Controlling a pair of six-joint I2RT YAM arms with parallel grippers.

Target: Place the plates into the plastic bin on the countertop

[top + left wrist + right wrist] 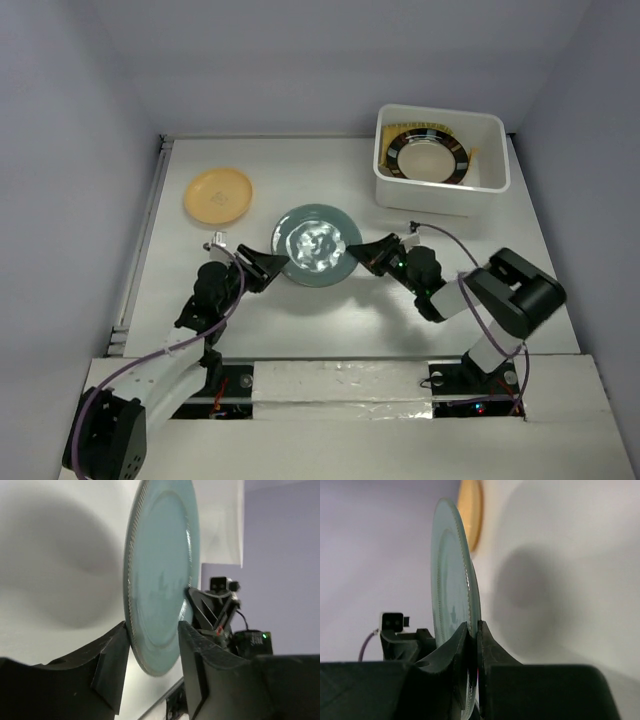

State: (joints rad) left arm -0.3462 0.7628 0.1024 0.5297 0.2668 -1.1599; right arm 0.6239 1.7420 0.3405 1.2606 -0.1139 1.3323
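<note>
A grey-teal round plate (316,245) is held above the white countertop (300,330) between my two grippers. My right gripper (366,252) is shut on its right rim; in the right wrist view the jaws (473,627) pinch the plate (449,570) edge-on. My left gripper (274,266) straddles the left rim. In the left wrist view its jaws (152,630) stand apart around the plate (160,565), and the plate sits at an angle between them. A yellow-orange round plate (218,194) lies at the back left. The white plastic bin (440,196) at the back right holds a black-rimmed plate (428,157).
A yellow plate edge (472,155) shows under the black-rimmed plate in the bin. A raised rim (150,230) runs along the countertop's left side. Grey walls close in the back and sides.
</note>
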